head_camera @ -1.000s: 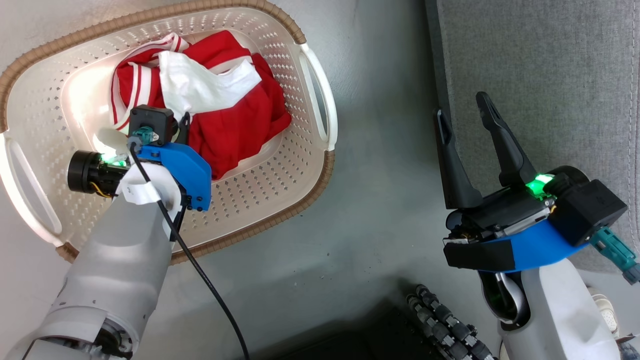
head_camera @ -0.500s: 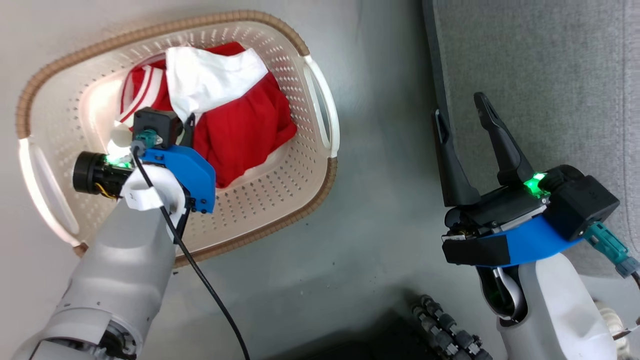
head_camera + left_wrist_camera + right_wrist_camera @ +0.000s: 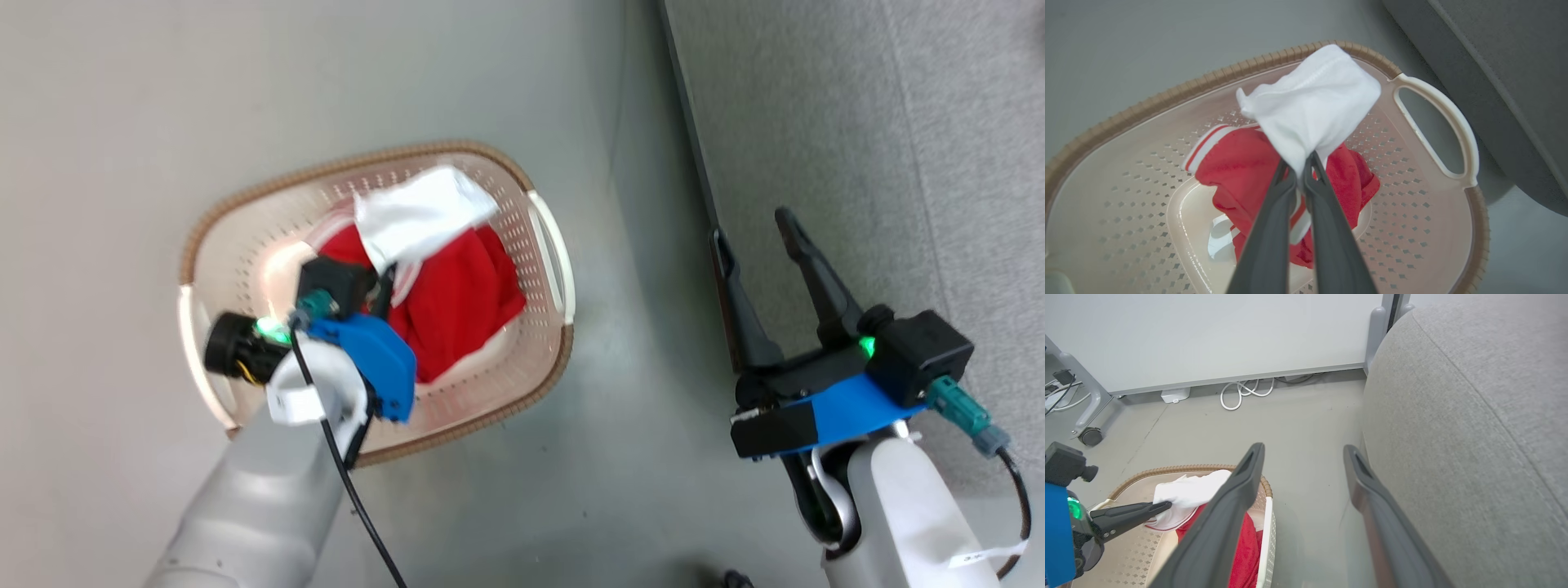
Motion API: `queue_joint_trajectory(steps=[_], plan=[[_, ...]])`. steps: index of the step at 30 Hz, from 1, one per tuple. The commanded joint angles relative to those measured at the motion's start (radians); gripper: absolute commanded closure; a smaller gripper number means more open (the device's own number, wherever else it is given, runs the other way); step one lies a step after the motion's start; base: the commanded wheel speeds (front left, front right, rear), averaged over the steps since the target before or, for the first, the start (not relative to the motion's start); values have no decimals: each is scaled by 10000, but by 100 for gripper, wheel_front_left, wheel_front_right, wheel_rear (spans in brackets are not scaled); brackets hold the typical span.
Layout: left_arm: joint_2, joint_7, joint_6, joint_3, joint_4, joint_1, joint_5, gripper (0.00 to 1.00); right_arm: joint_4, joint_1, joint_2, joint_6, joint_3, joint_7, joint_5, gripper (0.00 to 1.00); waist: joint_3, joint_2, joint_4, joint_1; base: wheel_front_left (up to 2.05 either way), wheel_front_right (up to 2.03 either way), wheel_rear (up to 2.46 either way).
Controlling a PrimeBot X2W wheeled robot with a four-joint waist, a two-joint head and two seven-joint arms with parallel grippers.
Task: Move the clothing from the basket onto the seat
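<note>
The clothing lies in the cream basket (image 3: 269, 192) on the floor, a red bundle (image 3: 457, 310) with a white panel (image 3: 420, 216) on top. My left gripper (image 3: 1300, 161) is shut on that white panel (image 3: 1310, 106), holding it above the basket's floor. Red fabric with white stripe trim (image 3: 1237, 163) hangs below it into the basket (image 3: 1167, 100). My right gripper (image 3: 751, 229) stands open and empty beside the edge of the grey seat (image 3: 857, 147). In the right wrist view the right gripper (image 3: 1303, 449) has the seat (image 3: 1474, 437) on its right and the basket (image 3: 1167, 470) at lower left.
Bare grey floor (image 3: 620, 457) separates the basket from the seat. A pale partition panel (image 3: 1208, 335) stands beyond, with a white cable (image 3: 1241, 392) and a caster wheel (image 3: 1090, 437) at its foot.
The head camera has pulled back, so the basket looks smaller. My left gripper has drawn the white panel upward out of the red bundle. The right gripper stays open and has risen a little.
</note>
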Motion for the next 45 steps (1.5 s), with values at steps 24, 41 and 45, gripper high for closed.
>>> queue_joint_trajectory(steps=[24, 41, 45], plan=[[-238, -47, -165, -1732, -3614, 2292, -807, 100, 480, 1816, -4, 1, -401, 1037, -34, 0, -5411, -1, 2199, 0, 0, 0, 0], [-239, -49, -165, -3226, -4542, 905, -1907, 100, 852, 2560, -4, 1, -271, 1230, 240, 0, -6907, -1, 2921, 0, 0, 0, 0], [-241, -49, -165, -3579, -4629, 530, -2249, 100, 880, 2705, -4, 1, -282, 1273, 257, 0, -7142, -1, 3053, 0, 0, 0, 0]])
